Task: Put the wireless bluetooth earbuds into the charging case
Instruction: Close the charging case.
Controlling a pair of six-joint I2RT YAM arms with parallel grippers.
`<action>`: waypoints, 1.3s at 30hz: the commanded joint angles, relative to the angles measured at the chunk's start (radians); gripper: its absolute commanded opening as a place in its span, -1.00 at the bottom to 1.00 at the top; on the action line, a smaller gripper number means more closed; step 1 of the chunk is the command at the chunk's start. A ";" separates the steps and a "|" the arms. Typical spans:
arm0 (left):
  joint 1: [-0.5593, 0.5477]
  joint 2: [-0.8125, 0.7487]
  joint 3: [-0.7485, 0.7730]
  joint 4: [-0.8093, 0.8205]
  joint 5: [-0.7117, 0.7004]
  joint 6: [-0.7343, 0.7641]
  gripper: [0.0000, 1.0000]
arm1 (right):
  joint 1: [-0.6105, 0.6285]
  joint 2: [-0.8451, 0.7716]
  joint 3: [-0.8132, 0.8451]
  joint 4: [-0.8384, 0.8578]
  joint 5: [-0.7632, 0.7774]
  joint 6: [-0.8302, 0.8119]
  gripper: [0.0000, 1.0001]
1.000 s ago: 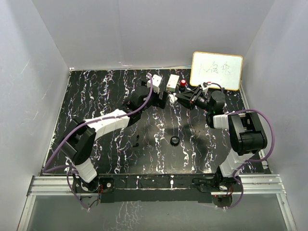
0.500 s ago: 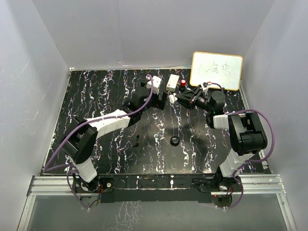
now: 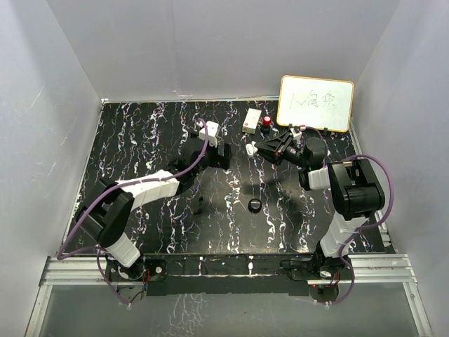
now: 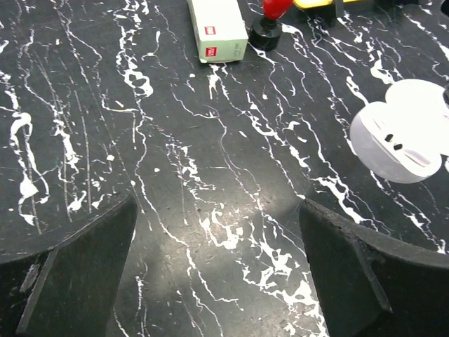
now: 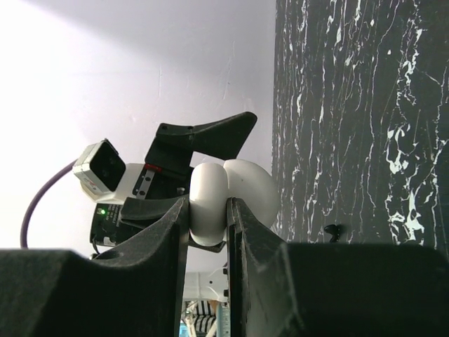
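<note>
Charging case: glossy white rounded clamshell, lid open, contents unclear; pinched by right gripper. Left gripper: matte black fingers spread, empty, above the white-veined black table.

Drew left gripper back from case, leftward and nearer; now apart from it, where a second ago just beside. Spread jaws wider, to full opening. Swung its white wrist camera left and nearer too. Barely moved right arm.
</note>
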 commanded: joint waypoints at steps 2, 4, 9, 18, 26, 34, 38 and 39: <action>-0.002 -0.001 -0.019 0.108 0.039 -0.087 0.97 | 0.017 -0.004 0.009 0.133 0.024 0.051 -1.00; -0.014 0.006 -0.036 0.159 0.025 -0.073 0.97 | 0.024 -0.006 0.015 0.127 0.044 0.068 -1.00; -0.084 0.053 -0.017 0.232 -0.013 0.025 0.97 | 0.054 -0.017 0.032 0.098 0.111 0.097 -1.00; -0.140 0.107 0.024 0.261 -0.041 0.088 0.97 | 0.079 -0.038 0.071 0.026 0.185 0.103 -1.00; -0.140 0.121 0.045 0.300 -0.122 0.148 0.97 | 0.099 -0.075 0.071 -0.009 0.187 0.089 -1.00; -0.140 0.142 0.054 0.362 -0.127 0.173 0.97 | 0.116 -0.091 0.059 -0.030 0.192 0.080 -1.00; -0.140 0.146 0.054 0.377 -0.159 0.189 0.97 | 0.119 -0.099 0.047 -0.034 0.195 0.077 -1.00; -0.139 0.146 0.052 0.381 -0.167 0.193 0.97 | 0.119 -0.101 0.045 -0.037 0.196 0.076 -1.00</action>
